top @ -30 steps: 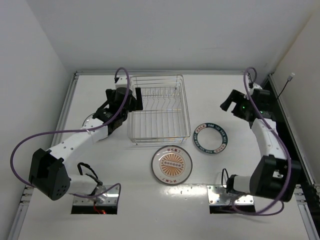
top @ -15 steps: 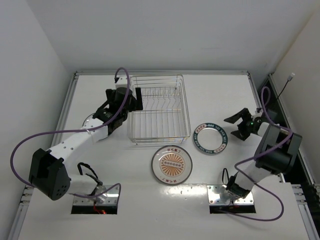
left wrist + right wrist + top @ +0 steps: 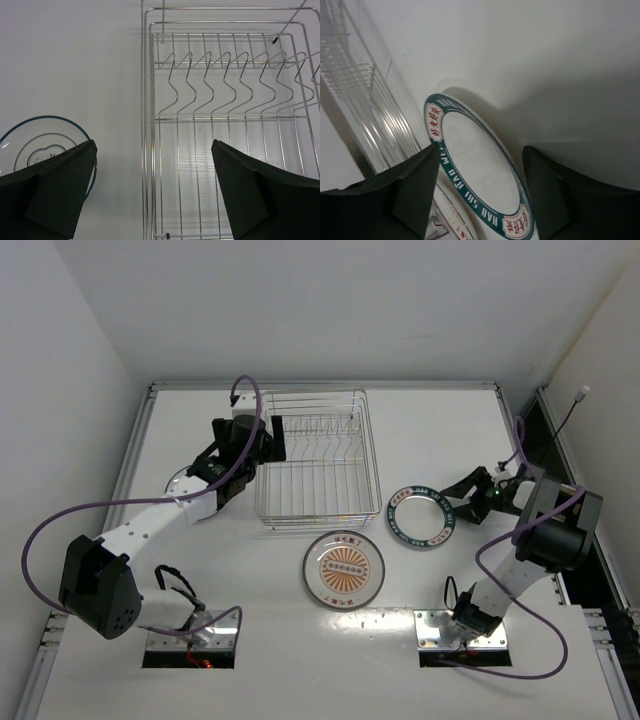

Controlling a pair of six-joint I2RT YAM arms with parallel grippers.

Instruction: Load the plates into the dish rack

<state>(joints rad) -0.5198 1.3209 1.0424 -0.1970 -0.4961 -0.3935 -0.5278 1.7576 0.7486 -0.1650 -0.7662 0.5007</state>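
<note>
Step in hand: by judgement, the teal plate [image 3: 421,517] is being lined up for pickup by the right tool [image 3: 463,498]; no plate is being carried yet.
Right tool: its jaws are being held partly apart, low over the table [image 3: 440,430], with nothing gripped.
Teal plate: it is lying flat directly ahead of the right tool, and its near rim is being framed between the jaws. Whether it is being touched cannot be told.
Orange plate [image 3: 344,568]: it is lying flat just past the teal plate from the right tool, off to one side, near it but apart.
Left tool [image 3: 154,145]: its jaws are being held wide with nothing between them, hanging over the rack's side rim.
Rack [image 3: 316,524]: it is standing beyond the teal plate from the right tool, and under and ahead of the left tool.
Rack contents: only bare wire is being shown; no plate is being held by the tines.
Clear dish [image 3: 40,145]: it is lying outside the rack beside the left tool and is being partly hidden by one jaw.
Doing it well: little edge is being offered by a flat plate. One jaw should be worked under the rim and the other set on the teal band before any lift.
Risk: the plate could be pushed along the table instead of being caught.
</note>
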